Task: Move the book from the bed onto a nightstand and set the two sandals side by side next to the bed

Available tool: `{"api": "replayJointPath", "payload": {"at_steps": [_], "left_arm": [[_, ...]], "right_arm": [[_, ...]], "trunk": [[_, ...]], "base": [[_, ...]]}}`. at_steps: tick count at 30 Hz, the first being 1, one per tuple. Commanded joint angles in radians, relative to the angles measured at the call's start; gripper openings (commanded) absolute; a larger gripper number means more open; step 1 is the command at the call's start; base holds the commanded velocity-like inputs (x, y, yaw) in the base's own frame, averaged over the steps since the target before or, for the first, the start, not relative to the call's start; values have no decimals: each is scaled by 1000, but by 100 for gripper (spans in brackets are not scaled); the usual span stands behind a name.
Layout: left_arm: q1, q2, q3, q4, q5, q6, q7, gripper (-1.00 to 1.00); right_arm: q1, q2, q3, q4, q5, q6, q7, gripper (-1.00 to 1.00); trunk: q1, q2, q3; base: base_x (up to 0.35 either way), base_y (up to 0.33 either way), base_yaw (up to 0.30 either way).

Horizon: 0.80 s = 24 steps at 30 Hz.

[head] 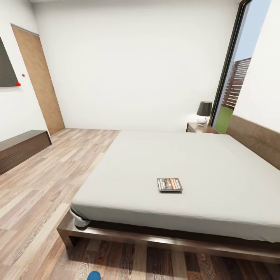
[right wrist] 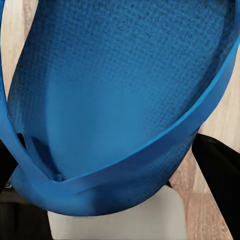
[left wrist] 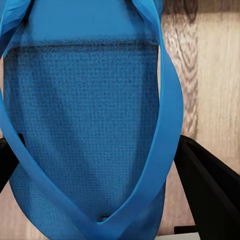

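Note:
The book [head: 169, 184], dark with an orange band, lies flat on the pale mattress of the bed [head: 217, 163], toward its foot. A nightstand [head: 200, 128] stands beyond the bed's far corner by the headboard. One bright blue sandal [left wrist: 90, 115] hangs sole-on between the black fingers [left wrist: 212, 192] of my left gripper [left wrist: 107, 180], which is shut on it over the plank floor. The other sandal [right wrist: 120, 90] sits tilted in my right gripper [right wrist: 112, 170], shut on it too. A blue sandal tip [head: 93, 275] peeks in at the head view's lower edge.
A dark-shaded lamp [head: 203, 112] with a white base stands on the nightstand. A long low dark cabinet [head: 21, 147] lines the left wall, with a wooden door [head: 39, 79] beyond. A tall window [head: 237, 77] is behind the nightstand. Wood floor [head: 42, 194] runs along the bed's left side.

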Motion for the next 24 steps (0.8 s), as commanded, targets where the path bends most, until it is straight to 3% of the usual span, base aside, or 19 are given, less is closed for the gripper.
{"api": "replayJointPath", "payload": {"at_steps": [1, 7, 17, 24], "left_arm": [[-1, 0, -9, 1, 10, -4, 5, -100], [-2, -3, -9, -2, 9, 4, 4, -100], [-25, -5, -8, -8, 13, 83, 3, -100], [-47, -5, -8, -8, 13, 120, 6, -100]], "right_arm": [[0, 0, 0, -4, -5, 8, 3, -100], [-1, 0, -1, -11, -5, 16, 2, -100], [-16, -1, -2, -41, -5, 51, 2, -100], [-32, -1, -2, -53, -5, 56, 2, -100]], "trunk": [[4, -8, -4], [27, -50, -23], [65, -120, -54], [65, -120, -54]], "base": [[0, 0, 0], [0, 0, 0], [0, 0, 0], [0, 0, 0]]}}
